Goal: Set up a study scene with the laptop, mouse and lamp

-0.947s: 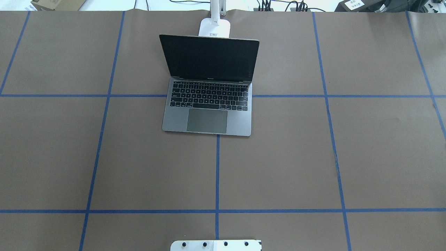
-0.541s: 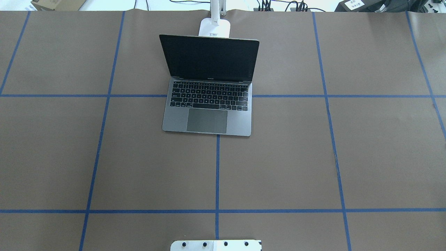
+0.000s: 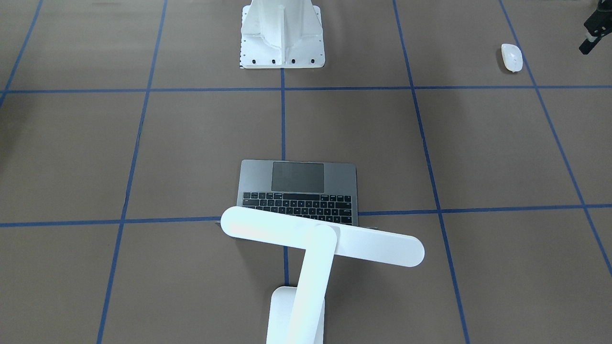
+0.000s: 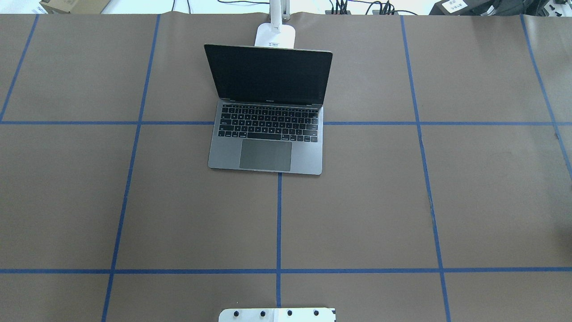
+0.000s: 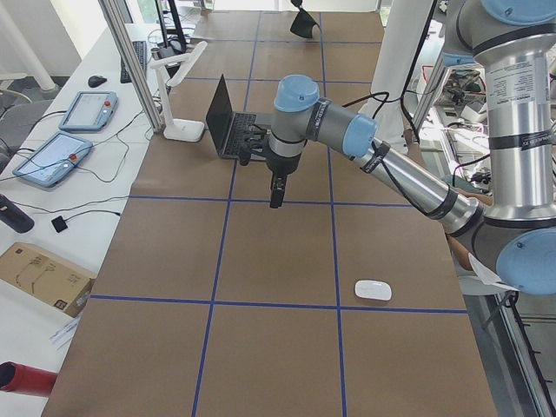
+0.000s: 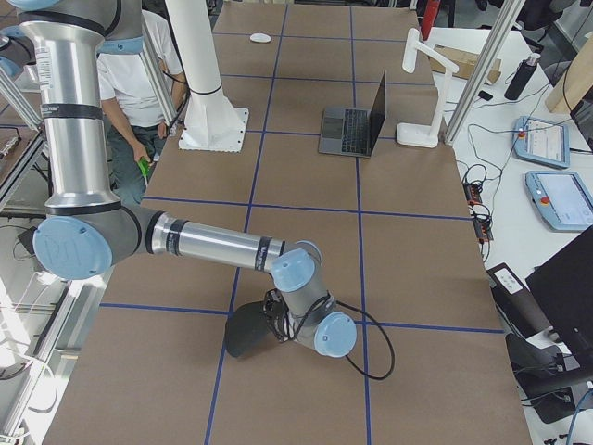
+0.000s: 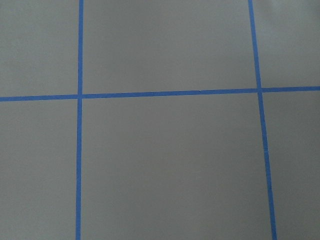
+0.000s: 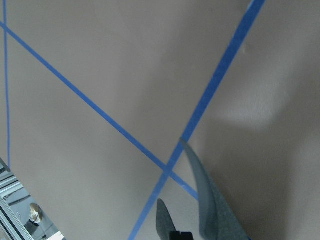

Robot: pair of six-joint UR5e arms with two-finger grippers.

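Note:
The laptop (image 4: 268, 134) stands open at the table's far middle, screen dark. The lamp (image 3: 315, 239) stands behind it, its light bar over the laptop's lid. The mouse (image 3: 511, 57) lies alone on the robot's left side, near the robot's edge; it also shows in the exterior left view (image 5: 373, 290). My left gripper (image 5: 276, 198) hangs high above the table, pointing down, away from the mouse; I cannot tell if it is open. My right gripper (image 6: 278, 324) is shut on a thin black pad (image 6: 243, 332), held tilted just above the table at the right end.
The white bolted pedestal (image 3: 282, 33) stands at the robot's edge in the middle. Blue tape lines grid the brown table cover (image 4: 357, 201). A person (image 6: 139, 93) sits beside the pedestal. Teach pendants (image 6: 556, 167) and cables lie off the far side.

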